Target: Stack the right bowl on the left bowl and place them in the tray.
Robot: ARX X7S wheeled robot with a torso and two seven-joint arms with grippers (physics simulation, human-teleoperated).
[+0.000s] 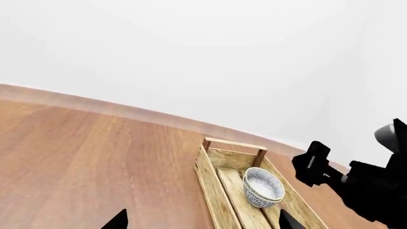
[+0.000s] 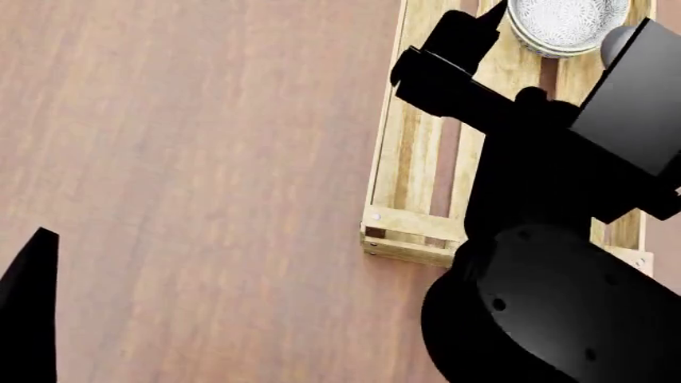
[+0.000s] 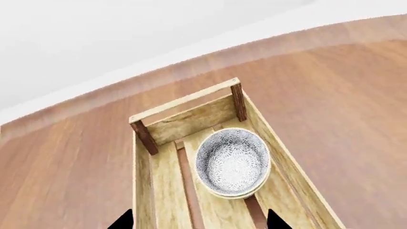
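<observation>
Two white, blue-patterned bowls (image 3: 232,162) sit nested one in the other at the far end of the light-wood slatted tray (image 3: 184,121). They also show in the left wrist view (image 1: 262,187) and at the top of the head view (image 2: 564,24). My right gripper (image 3: 198,223) is open and empty, above the tray floor just short of the bowls; in the head view it (image 2: 458,40) hangs over the tray (image 2: 410,159). My left gripper (image 1: 202,224) is open and empty, over the table by the tray's (image 1: 207,176) left side.
Everything rests on a brown wooden table (image 2: 191,159). My right arm (image 2: 553,183) covers much of the tray in the head view and shows in the left wrist view (image 1: 362,181). A black part of my left arm (image 2: 32,311) sits at the lower left. A pale wall stands behind.
</observation>
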